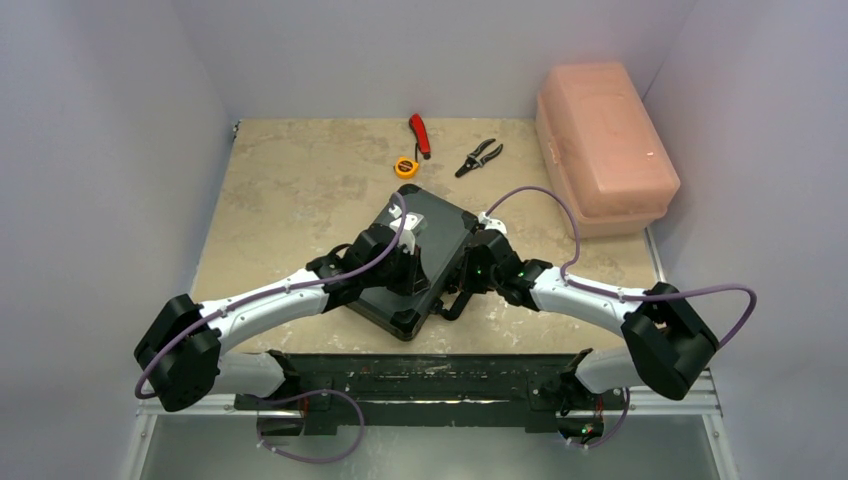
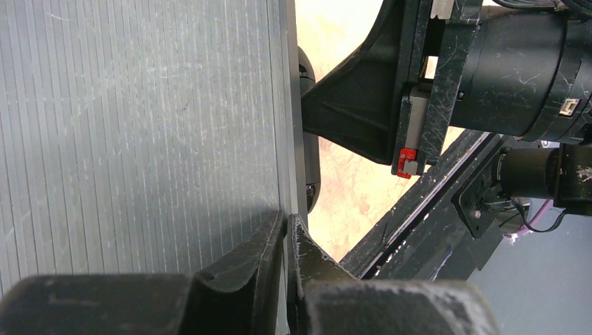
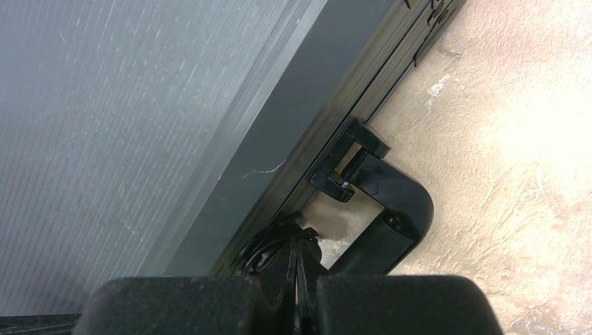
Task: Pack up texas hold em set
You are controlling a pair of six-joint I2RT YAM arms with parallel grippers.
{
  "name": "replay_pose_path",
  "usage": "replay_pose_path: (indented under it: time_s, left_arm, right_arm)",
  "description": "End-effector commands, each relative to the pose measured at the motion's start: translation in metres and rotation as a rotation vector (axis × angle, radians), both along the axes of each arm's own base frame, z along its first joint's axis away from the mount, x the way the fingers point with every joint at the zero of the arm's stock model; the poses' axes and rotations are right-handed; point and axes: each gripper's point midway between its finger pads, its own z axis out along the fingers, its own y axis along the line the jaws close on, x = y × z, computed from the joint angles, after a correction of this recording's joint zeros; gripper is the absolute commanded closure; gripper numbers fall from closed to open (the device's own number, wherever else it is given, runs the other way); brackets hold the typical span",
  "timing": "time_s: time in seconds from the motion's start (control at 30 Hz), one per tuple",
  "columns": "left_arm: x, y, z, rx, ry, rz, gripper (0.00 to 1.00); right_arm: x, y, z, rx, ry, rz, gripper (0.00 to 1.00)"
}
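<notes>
As the overhead camera shows it, the black briefcase [image 1: 440,235] lies closed and skewed on the table [image 1: 290,200] near my bases, with both arms meeting over it. From my left wrist, my left gripper [image 2: 287,234] is clenched on nothing, its tips at the ribbed lid's edge. From my right wrist, my right gripper [image 3: 296,255] is pinched empty too, just beside the handle [image 3: 398,209]. I judge that a push with closed tips could slide the case instead of seating its catch.
</notes>
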Motion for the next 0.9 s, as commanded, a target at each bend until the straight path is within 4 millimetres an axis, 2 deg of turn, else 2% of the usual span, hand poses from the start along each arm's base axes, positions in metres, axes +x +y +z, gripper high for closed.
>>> replay_pose_path:
  time_s: [0.0, 0.17, 0.6, 0.87]
  left_arm:
    - [-0.053, 0.052, -0.076, 0.28, 0.233, -0.023, 0.93]
    - [-0.053, 0.051, -0.076, 0.277, 0.231, -0.021, 0.93]
    - [-0.053, 0.049, -0.076, 0.275, 0.231, -0.023, 0.93]
    - [-0.053, 0.049, -0.077, 0.277, 0.232, -0.025, 0.94]
  right_arm:
    - [0.008, 0.007, 0.013, 0.028, -0.034, 0.006, 1.0]
    - [0.002, -0.001, 0.001, 0.006, -0.013, -0.007, 1.0]
    - [-0.006, -0.003, -0.028, -0.015, 0.047, -0.009, 1.0]
    - [-0.007, -0.002, -0.034, -0.021, 0.06, -0.005, 1.0]
